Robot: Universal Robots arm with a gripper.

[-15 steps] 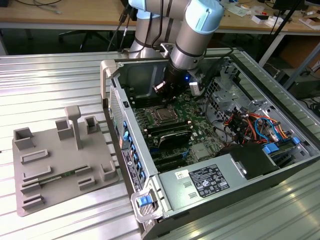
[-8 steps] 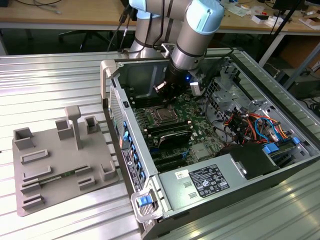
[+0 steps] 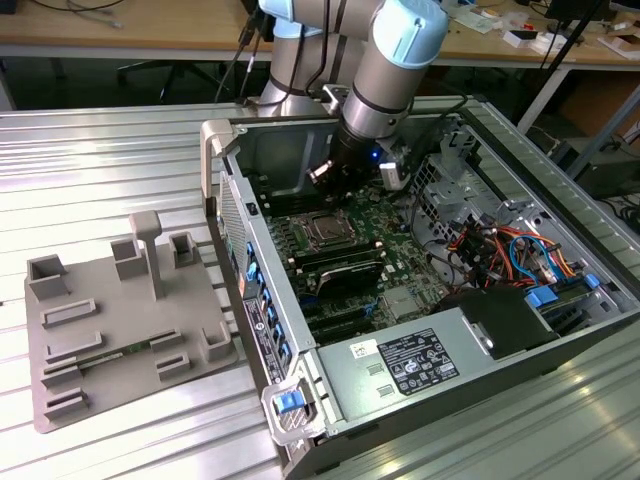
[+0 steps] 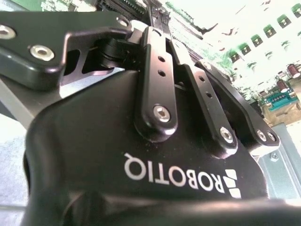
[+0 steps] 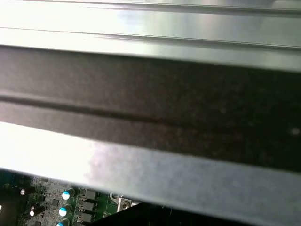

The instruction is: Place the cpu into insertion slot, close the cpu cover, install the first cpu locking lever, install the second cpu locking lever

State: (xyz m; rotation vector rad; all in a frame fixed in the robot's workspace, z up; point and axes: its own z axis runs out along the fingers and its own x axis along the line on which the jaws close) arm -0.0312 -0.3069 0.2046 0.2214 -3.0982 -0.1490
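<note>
In the exterior view an open computer case (image 3: 262, 330) lies on a ribbed metal table. On its green board the silvery-grey cpu (image 3: 325, 231) lies flat in the square insertion slot (image 3: 305, 222), which has a dark and silvery rim around it. I cannot make out whether the cpu cover is down over it, and the levers are too small to tell. My gripper (image 3: 342, 186) hangs inside the case just above and behind the slot, near the back wall. The second wrist view has the gripper's black body (image 4: 141, 155) and linkages over the green board (image 4: 277, 80).
Long black memory sticks (image 3: 340, 265) lie just in front of the slot. Grey metal brackets and bundled cables (image 3: 500, 250) take up the exterior view's right. A grey fixture plate (image 3: 120, 330) sits outside the case. The case wall (image 5: 150, 117) is close in the first wrist view.
</note>
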